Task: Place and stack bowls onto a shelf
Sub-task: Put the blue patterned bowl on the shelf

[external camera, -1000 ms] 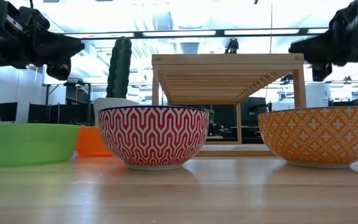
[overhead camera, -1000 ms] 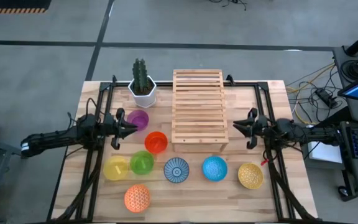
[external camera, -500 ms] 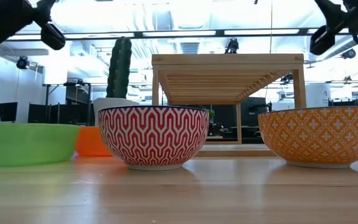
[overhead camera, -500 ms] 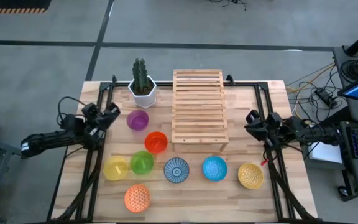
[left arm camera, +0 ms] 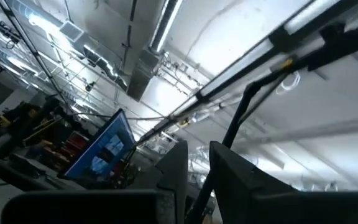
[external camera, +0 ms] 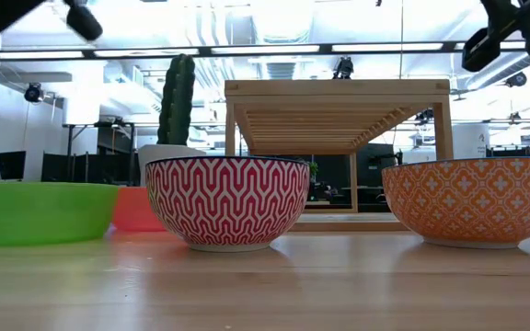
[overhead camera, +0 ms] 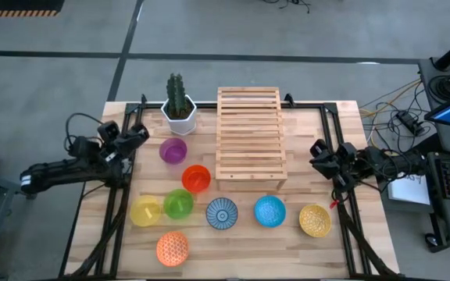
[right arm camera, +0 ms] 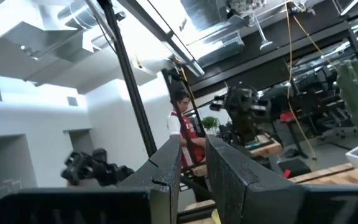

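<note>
Handling: bowls (overhead camera: 196,178) probably stiff, light, slick; pinch a rim.
Fingers: left gripper (overhead camera: 137,134), right gripper (overhead camera: 317,148) both slightly parted, empty.

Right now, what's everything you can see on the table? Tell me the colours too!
shelf: one, light wood, slatted, back middle of the table, nothing on it.
cactus: one, green, in a white pot, back left beside the shelf.
purple bowl: one, left of the shelf.
red bowl: one, by the shelf's front left corner.
yellow bowl: one, front left, touching the green bowl.
patterned blue bowl: one, front middle.
blue bowl: one, front, right of middle.
patterned yellow bowl: one, front right.
patterned orange bowl: one, nearest the front edge.
table: one, light wood.
left gripper: dark, raised at the left edge, holding nothing.
right gripper: dark, raised at the right edge, holding nothing.
</note>
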